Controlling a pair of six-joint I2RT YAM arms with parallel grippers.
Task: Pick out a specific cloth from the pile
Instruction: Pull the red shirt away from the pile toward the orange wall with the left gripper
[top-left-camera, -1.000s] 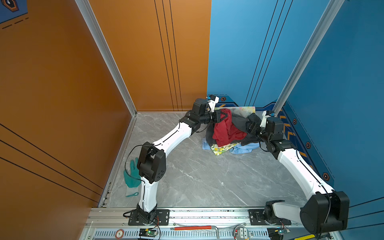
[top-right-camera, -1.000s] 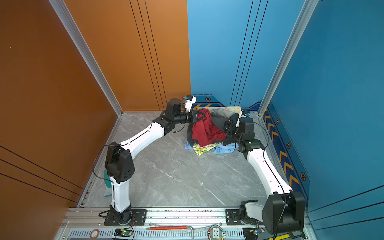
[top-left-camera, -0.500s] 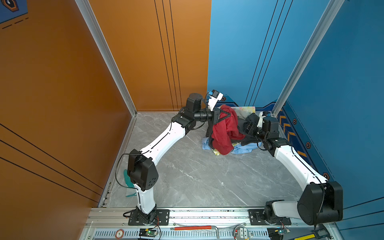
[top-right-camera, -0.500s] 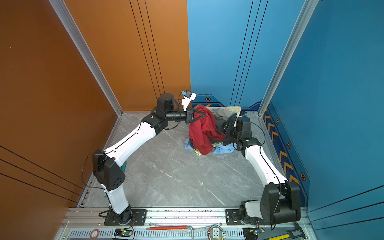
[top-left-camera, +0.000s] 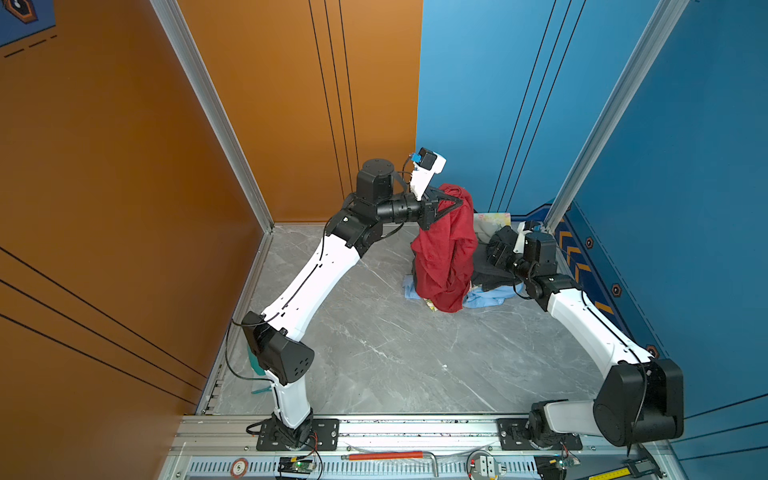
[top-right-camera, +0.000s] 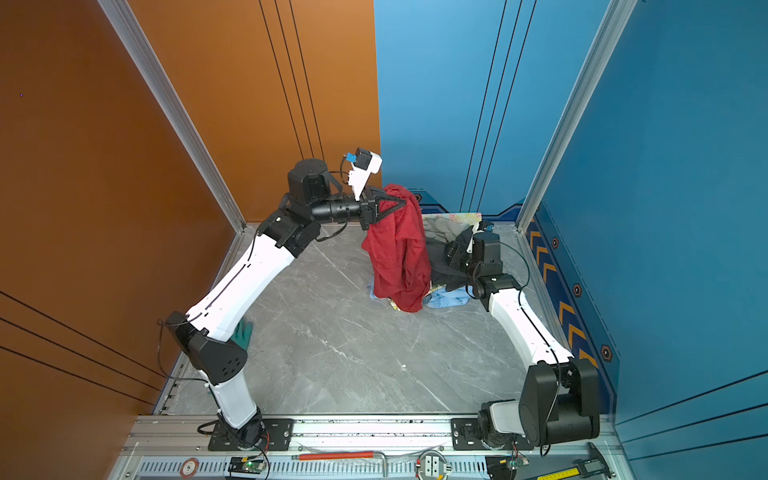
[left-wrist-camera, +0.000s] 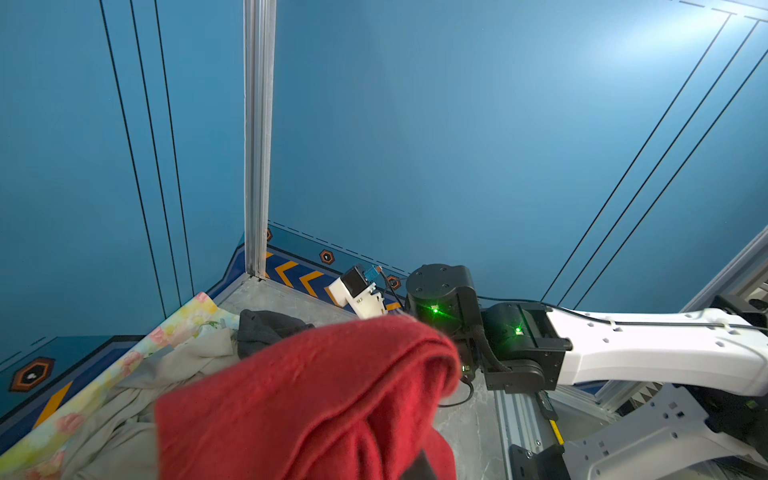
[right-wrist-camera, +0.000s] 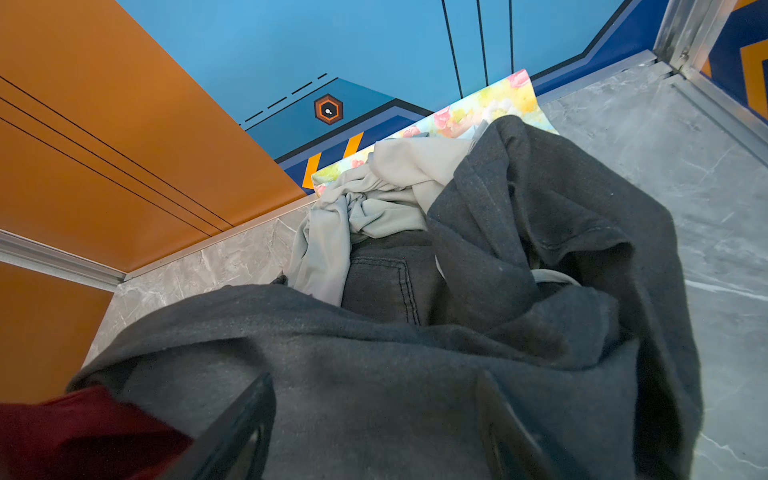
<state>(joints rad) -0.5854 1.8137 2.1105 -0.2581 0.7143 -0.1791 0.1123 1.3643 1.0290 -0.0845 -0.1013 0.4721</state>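
**Red cloth lifted clear of most of the pile**

The left gripper holds the cloth by a bunched upper edge, its fingers clamped tight on the deep-red fabric. In both top views the cloth hangs down from that grip in a long wrinkled drape, its lower hem reaching the near edge of the pile at the light blue garment on the grey marble tabletop. In the left wrist view the cloth fills the foreground, folded over the fingers and hiding them.

The right gripper sits low at the pile's right side, its fingers standing wide apart and pressed into the dark grey garment; whether any fabric is caught between them cannot be told. Beyond it lie a light grey garment and a pastel floral fabric against the blue back wall. A corner of the red cloth shows beside the right fingers.

A teal glove lies on the tabletop near the left arm's elbow, well apart from the pile.
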